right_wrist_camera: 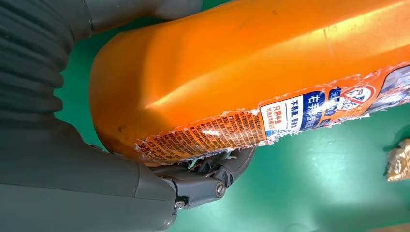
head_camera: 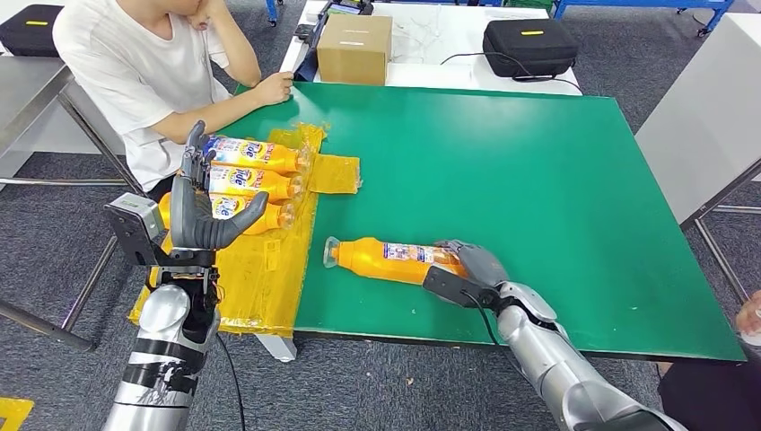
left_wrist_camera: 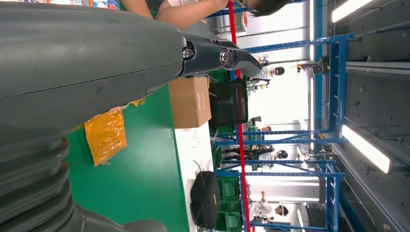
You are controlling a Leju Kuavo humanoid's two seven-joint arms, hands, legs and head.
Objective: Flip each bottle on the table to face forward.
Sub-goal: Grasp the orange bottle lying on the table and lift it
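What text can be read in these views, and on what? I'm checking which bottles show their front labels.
"Tide": front labels of the top bottle and middle bottle on the yellow sheet.
Third bottle: label partly behind the left hand, unreadable.
Bottle held by the right hand: back label has Chinese print and a red prohibition sign, too small to read.
Cardboard box: label blurred.
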